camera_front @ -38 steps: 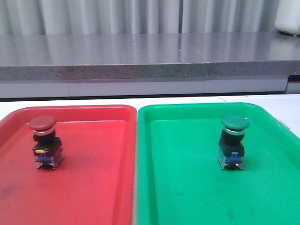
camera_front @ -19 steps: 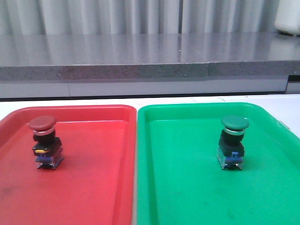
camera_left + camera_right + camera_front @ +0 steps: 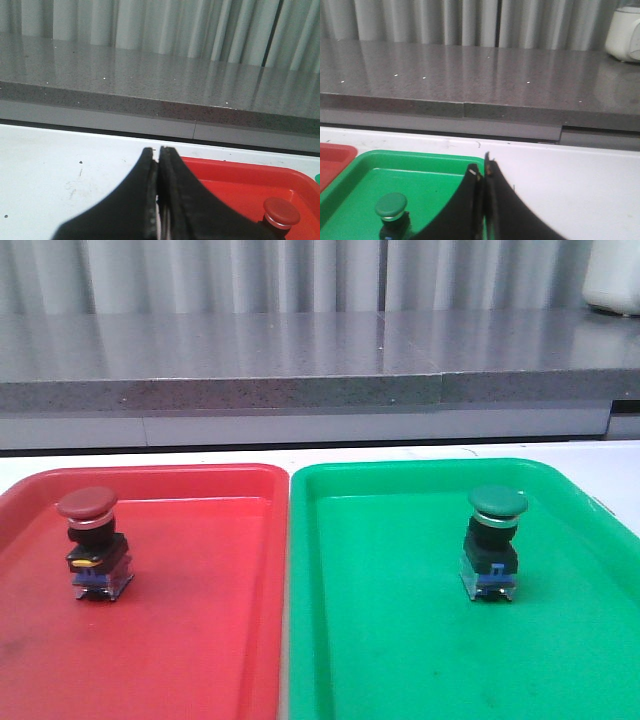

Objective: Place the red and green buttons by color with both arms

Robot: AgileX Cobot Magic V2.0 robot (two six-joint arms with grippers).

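Observation:
The red button (image 3: 93,543) stands upright in the red tray (image 3: 200,640), near its left side. The green button (image 3: 493,540) stands upright in the green tray (image 3: 400,640), right of its middle. Neither gripper shows in the front view. In the left wrist view my left gripper (image 3: 158,150) is shut and empty, over the white table beside the red tray's corner, with the red button (image 3: 281,212) off to one side. In the right wrist view my right gripper (image 3: 483,165) is shut and empty, at the green tray's far rim, apart from the green button (image 3: 391,210).
The two trays lie side by side on a white table (image 3: 610,465). A grey stone ledge (image 3: 300,360) runs along behind it, with corrugated wall panels above. A white appliance (image 3: 625,32) stands on the ledge at the far right.
The whole front view has shifted a few pixels; the buttons keep their places in their trays. No gripper enters that view.

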